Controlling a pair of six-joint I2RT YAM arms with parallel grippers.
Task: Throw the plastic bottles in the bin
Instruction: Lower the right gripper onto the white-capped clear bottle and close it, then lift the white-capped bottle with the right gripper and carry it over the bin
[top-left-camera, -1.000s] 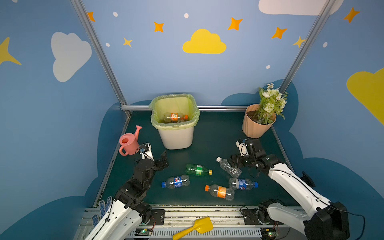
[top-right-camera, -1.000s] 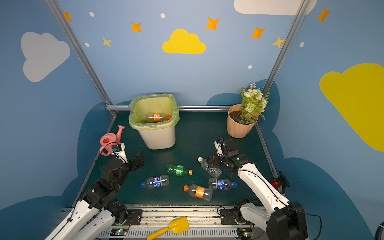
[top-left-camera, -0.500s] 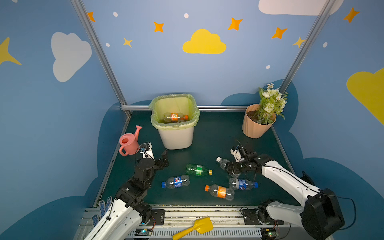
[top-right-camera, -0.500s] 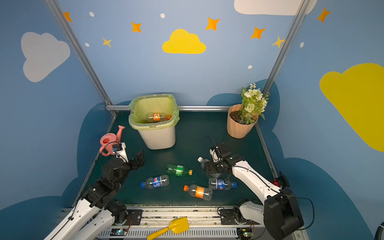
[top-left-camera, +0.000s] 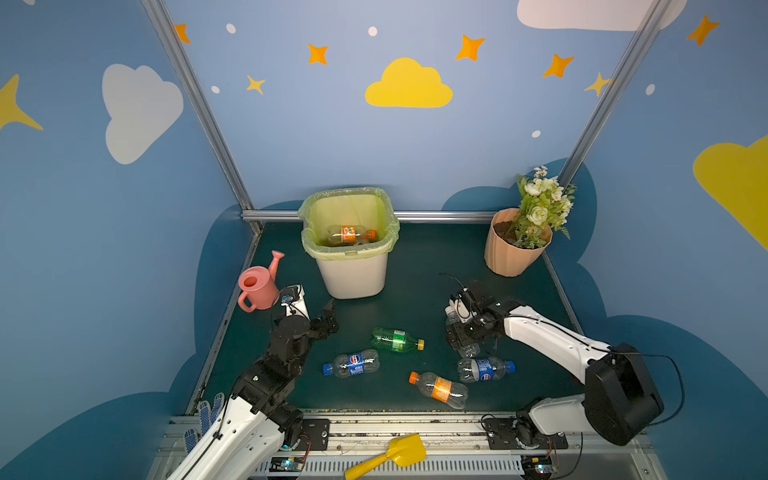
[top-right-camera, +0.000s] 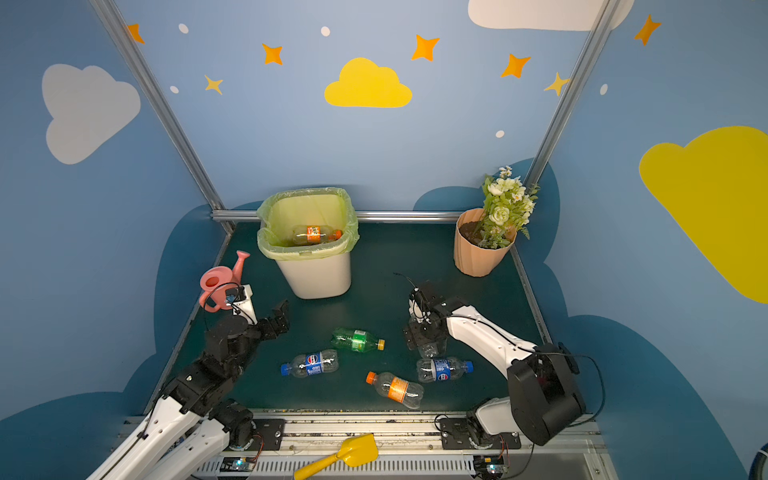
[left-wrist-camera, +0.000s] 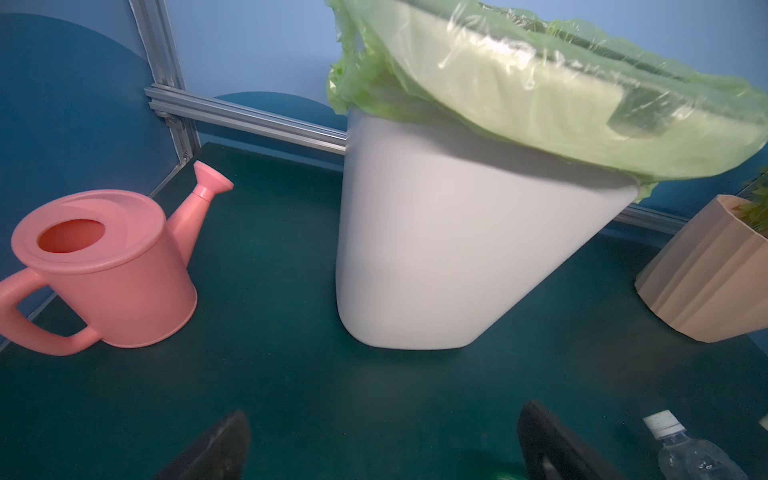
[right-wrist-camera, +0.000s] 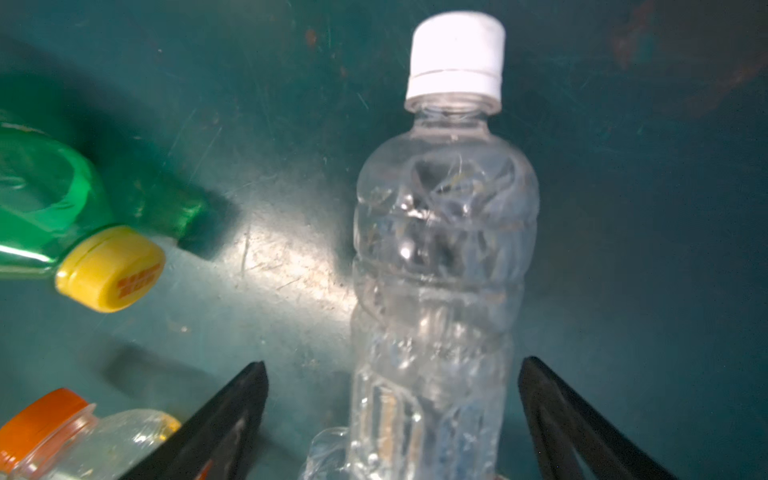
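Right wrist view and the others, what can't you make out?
- Clear bottle: base cut off by the right wrist view's edge; in both top views the right arm covers most of it.
- Bin: its near wall hides anything under the orange-labelled bottle.
- In the left wrist view its rim hides the whole inside.

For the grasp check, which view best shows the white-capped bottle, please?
Right wrist: the bottle lies large between the fingers. Both top views hide most under the right gripper; left wrist shows only its cap end.
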